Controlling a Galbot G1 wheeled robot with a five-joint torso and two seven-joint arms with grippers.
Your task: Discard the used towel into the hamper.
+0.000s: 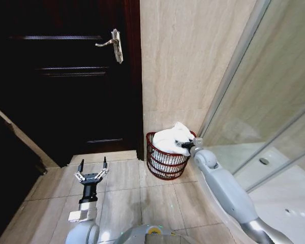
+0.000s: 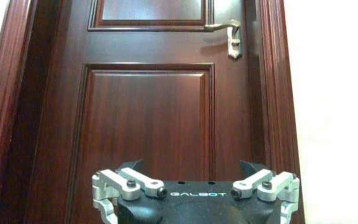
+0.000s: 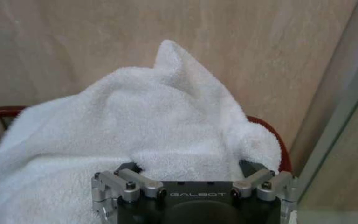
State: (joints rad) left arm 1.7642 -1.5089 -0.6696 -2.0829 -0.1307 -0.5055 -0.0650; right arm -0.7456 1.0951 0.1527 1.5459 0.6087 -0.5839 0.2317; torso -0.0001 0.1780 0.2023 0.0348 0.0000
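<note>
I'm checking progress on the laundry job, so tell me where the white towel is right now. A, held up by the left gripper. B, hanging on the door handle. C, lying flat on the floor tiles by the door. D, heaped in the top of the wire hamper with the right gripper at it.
D: the towel sits piled in the hamper, with the right gripper against it.

You are looking at a home bathroom: beige tiles are covering the floor (image 1: 122, 195) and wall (image 1: 188, 61) around the dark wooden door (image 1: 66, 76), and a glass shower screen (image 1: 267, 101) is standing well right of that door.
</note>
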